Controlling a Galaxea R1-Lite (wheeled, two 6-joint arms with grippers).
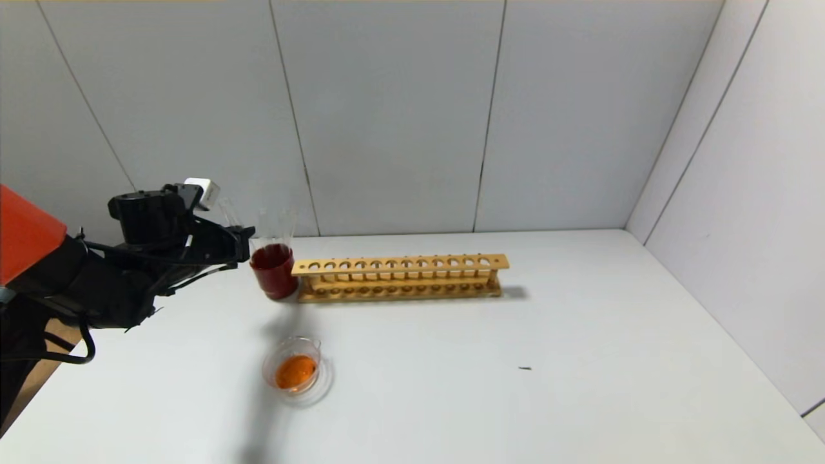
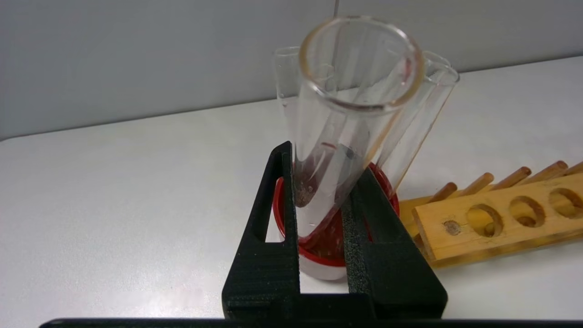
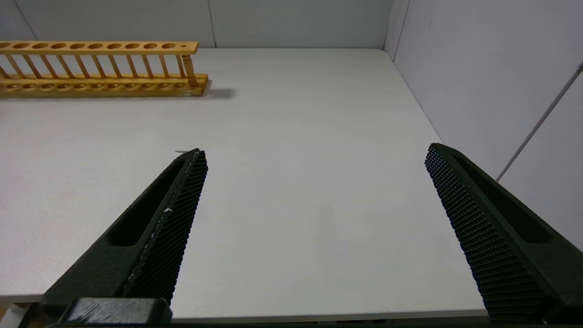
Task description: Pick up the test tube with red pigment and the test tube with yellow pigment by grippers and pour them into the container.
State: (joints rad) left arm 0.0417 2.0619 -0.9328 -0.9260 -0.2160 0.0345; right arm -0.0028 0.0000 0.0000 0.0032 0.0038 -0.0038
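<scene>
The left gripper clenches an emptied test tube over the dark red cup; the right gripper hangs released above the desk.

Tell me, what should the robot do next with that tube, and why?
Probably open the left gripper and back away. The tube looks emptied, with only red traces inside, and its bottom already sits in the red cup with other tubes. The dish already holds orange liquid.
</scene>
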